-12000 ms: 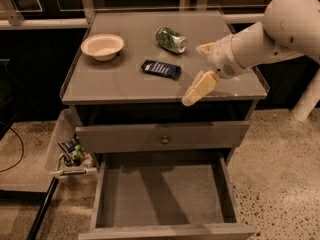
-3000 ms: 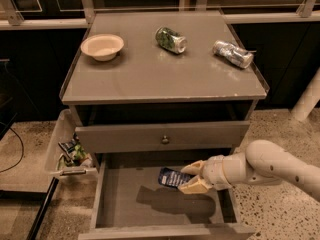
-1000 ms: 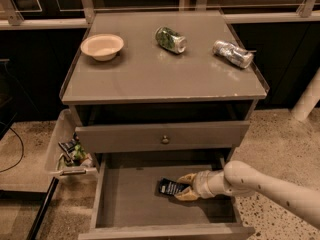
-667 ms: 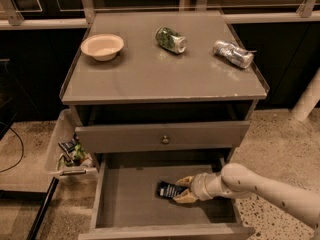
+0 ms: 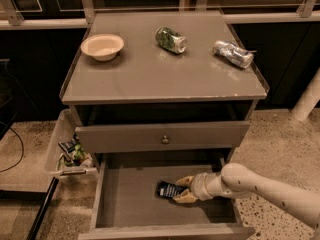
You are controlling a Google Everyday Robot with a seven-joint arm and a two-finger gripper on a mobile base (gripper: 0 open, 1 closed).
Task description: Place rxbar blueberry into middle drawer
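Hanging off the left side of the cabinet is a pale bin with a few snack packets inside. Up on the grey top, near the back left corner, sits a cream bowl. Further right, a green-and-silver can lies on its side near the back middle. A silver can lies on its side too, near the right edge. The two cans are well apart.

Under the top there is a shut drawer front with a round metal knob in its middle. Below it the middle drawer is pulled out wide, and its flat grey floor shows.

The rxbar blueberry is inside this drawer, a bit right of the middle. It looks like it lies flat on the floor, and its dark blue wrapper has pale letters. The gripper is down in the drawer at the bar's right end. One tan finger sits on the far side of the bar and one on the near side, opened around it. The pale arm reaches in from the lower right, over the drawer's right wall.
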